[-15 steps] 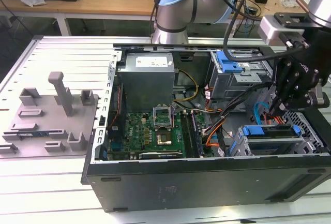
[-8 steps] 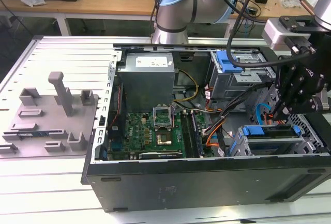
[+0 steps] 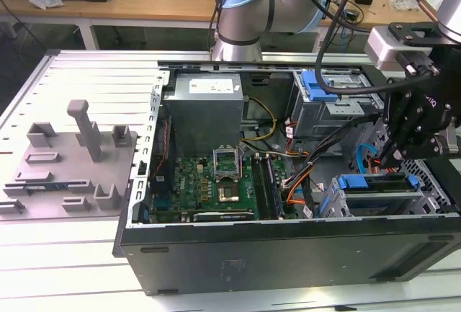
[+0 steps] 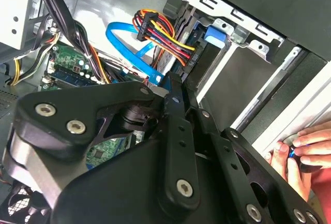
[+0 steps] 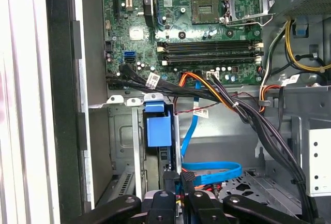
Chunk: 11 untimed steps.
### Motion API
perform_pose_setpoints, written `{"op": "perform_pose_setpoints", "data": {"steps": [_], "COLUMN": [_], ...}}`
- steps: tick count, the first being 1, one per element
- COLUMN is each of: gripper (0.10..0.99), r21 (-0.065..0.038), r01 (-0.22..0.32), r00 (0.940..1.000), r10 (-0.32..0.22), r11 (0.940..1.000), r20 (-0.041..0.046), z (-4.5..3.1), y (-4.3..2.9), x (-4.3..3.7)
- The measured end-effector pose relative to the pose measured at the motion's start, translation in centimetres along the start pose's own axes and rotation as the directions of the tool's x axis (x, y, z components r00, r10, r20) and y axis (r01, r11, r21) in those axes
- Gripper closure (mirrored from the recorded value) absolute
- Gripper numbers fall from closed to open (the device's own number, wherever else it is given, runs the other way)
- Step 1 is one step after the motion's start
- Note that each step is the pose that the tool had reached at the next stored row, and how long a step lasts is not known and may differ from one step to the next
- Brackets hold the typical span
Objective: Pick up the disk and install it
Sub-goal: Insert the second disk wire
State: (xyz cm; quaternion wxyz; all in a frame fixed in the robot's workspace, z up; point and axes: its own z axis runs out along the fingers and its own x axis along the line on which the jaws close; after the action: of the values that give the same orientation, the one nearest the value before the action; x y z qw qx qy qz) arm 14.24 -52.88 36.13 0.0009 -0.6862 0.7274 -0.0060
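Open computer case lying on its side on the bench. It contains the motherboard, a grey power supply and two metal drive cages toward the exterior view's right. The far cage carries a blue latch on top. The near cage contains the disk, which stands on edge in the bay with its blue carrier rail along the upper edge. In the first wrist view the disk is edge-on inside this cage, with its blue rail end facing the camera. The gripper is at the cable end of the near cage, by the blue cable's plug. Its jaws are narrow, the fingertips nearly together (whether they pinch the plug I cannot tell). In both wrist views the gripper is just beside a looped blue data cable. A person's hands are beyond the case, at the table's edge.
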Motion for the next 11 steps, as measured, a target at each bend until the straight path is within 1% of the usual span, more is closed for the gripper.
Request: {"op": "perform_pose_setpoints", "data": {"steps": [11], "gripper": [0.925], "r21": [0.000], "r01": [0.000], "r00": [1.0000], "r10": [0.000], "r11": [1.0000], "r20": [0.0000], "z": [0.46], "y": [-0.01], "x": [0.28]}}
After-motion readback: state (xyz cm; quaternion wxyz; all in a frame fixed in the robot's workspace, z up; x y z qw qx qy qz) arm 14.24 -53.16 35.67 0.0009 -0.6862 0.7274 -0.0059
